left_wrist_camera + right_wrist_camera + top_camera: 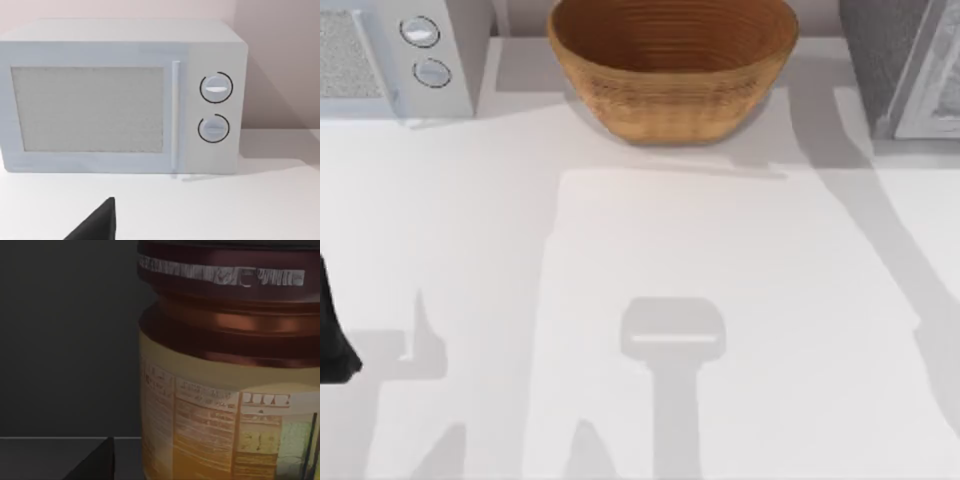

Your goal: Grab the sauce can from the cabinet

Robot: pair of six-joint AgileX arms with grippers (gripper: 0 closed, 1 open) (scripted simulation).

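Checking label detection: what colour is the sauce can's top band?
Dark maroon-brown on the sauce can, above a tan-to-orange label; clearest in the right wrist view.

The worktop (650, 250) lies open across its middle and near side, with a wicker basket (672, 65) at the far edge between a white microwave (400, 55) at left and a grey cabinet (905, 65) at right. Inside the dim cabinet, the sauce can (230, 375) stands close ahead, with open space on one side.
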